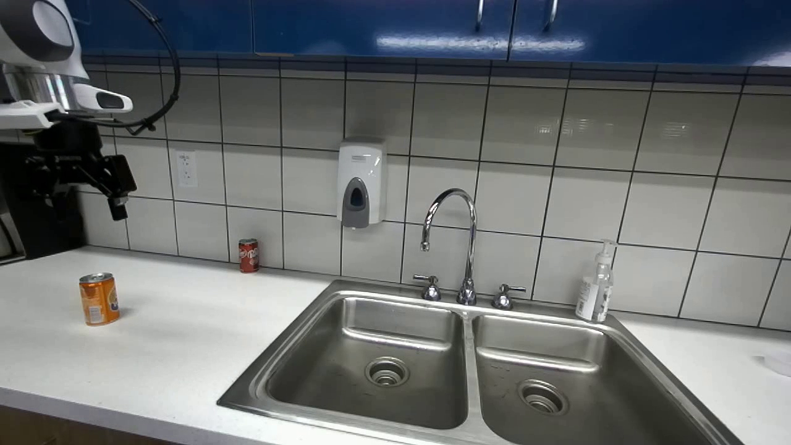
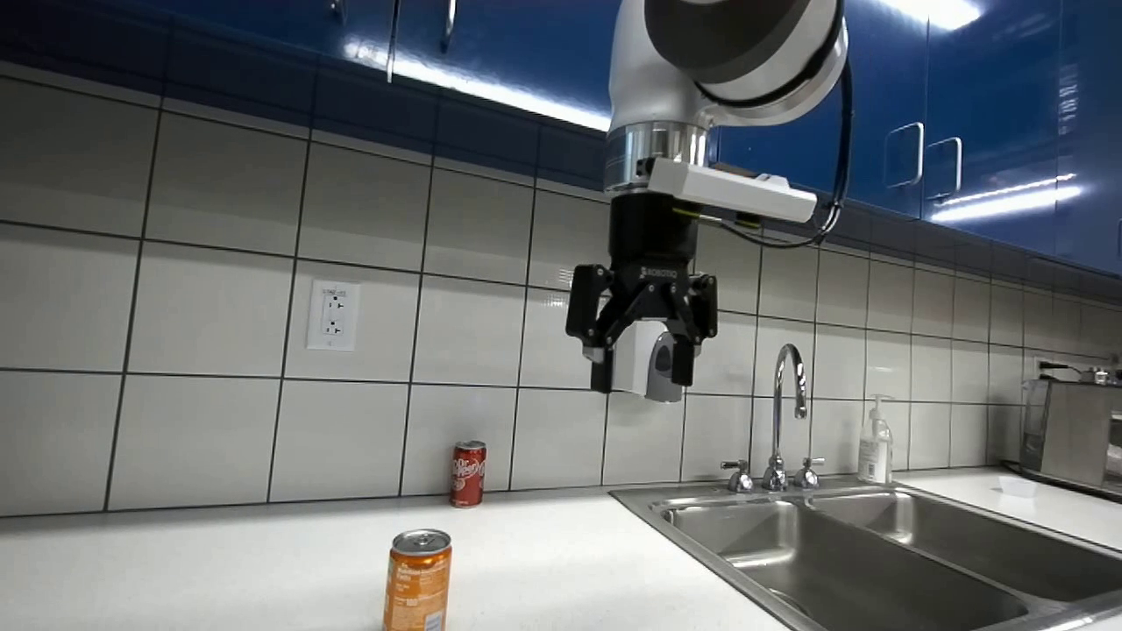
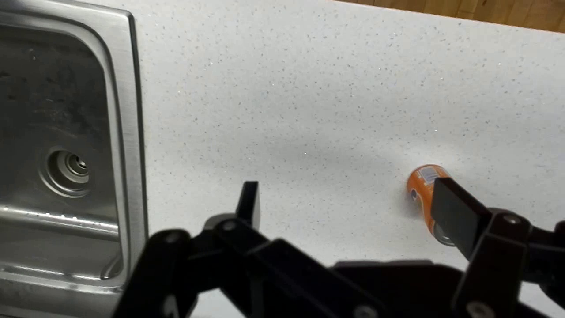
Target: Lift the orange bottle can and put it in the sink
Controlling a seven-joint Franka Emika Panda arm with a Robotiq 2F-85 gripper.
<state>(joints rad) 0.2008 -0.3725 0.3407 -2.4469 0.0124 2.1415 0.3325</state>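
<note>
The orange can (image 1: 99, 300) stands upright on the white counter, left of the sink (image 1: 473, 383) in an exterior view. It also shows in an exterior view (image 2: 419, 583), cut by the bottom edge. In the wrist view the can (image 3: 421, 187) is at the right, partly hidden behind the right finger. My gripper (image 2: 642, 372) is open and empty, high above the counter; it also shows in an exterior view (image 1: 88, 204) and in the wrist view (image 3: 346, 192). The steel sink has two basins; its rim (image 3: 130, 132) is at the left in the wrist view.
A dark red can (image 1: 248, 256) stands by the tiled wall behind the orange can. A chrome faucet (image 1: 471, 247) arches over the sink's back. A pump bottle (image 1: 595, 290) stands at the sink's back right corner. A soap dispenser (image 1: 361, 182) hangs on the wall; blue cabinets (image 1: 383, 28) are above.
</note>
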